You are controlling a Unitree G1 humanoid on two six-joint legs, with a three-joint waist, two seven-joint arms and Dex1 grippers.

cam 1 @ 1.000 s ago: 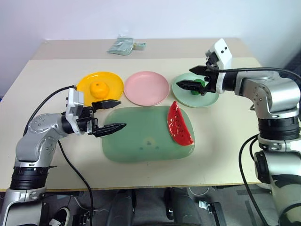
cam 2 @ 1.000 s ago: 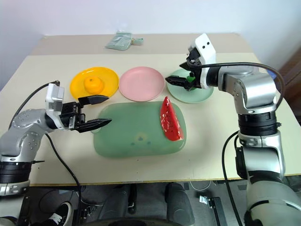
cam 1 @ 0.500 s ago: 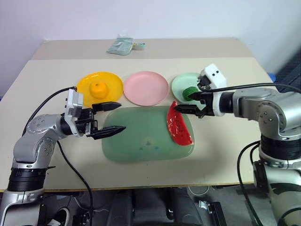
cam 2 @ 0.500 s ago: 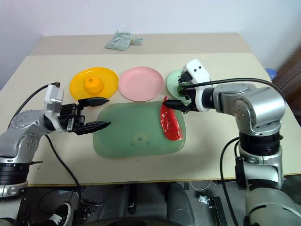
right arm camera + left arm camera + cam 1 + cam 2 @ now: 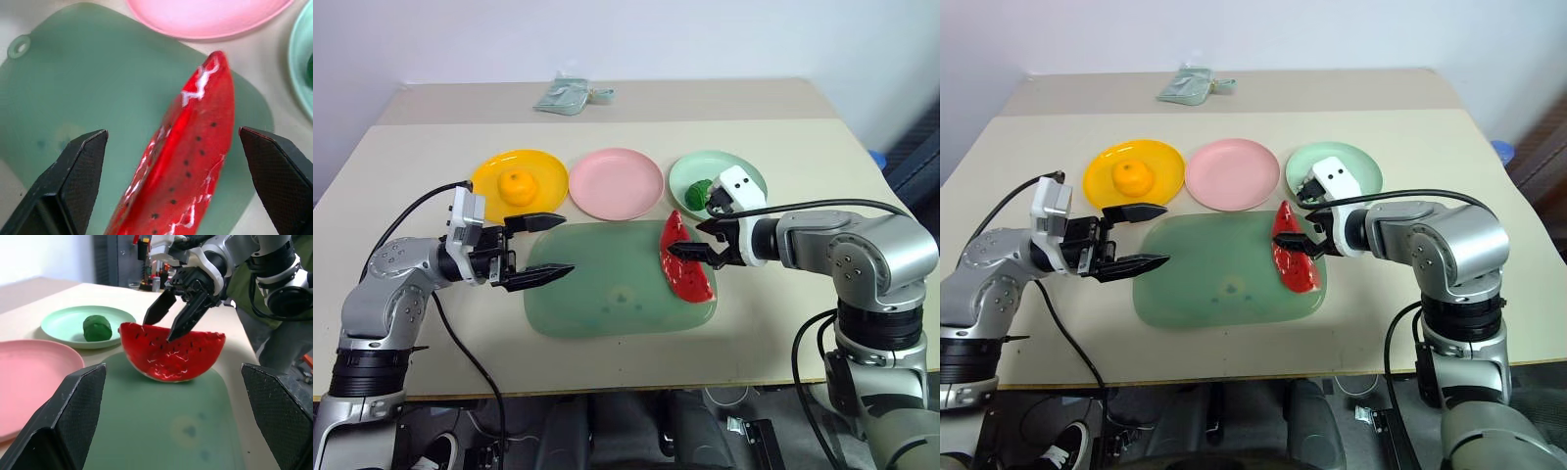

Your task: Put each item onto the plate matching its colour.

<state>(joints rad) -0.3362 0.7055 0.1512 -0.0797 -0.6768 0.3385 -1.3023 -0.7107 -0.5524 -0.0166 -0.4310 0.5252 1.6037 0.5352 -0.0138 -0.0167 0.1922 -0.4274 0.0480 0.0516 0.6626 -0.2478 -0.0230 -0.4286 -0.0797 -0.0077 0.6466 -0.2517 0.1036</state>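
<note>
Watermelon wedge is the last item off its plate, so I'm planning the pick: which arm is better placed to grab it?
The right. The right gripper hangs with open jaws straddling the watermelon wedge on the mat. The left gripper hovers at the mat's left edge.

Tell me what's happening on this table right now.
The robot is sorting toy foods onto colour-matched plates. The orange fruit sits on the yellow plate, the dark-green ball on the mint plate. The open right gripper straddles the watermelon wedge on the green mat; the pink plate is empty. The left gripper hovers open.
</note>
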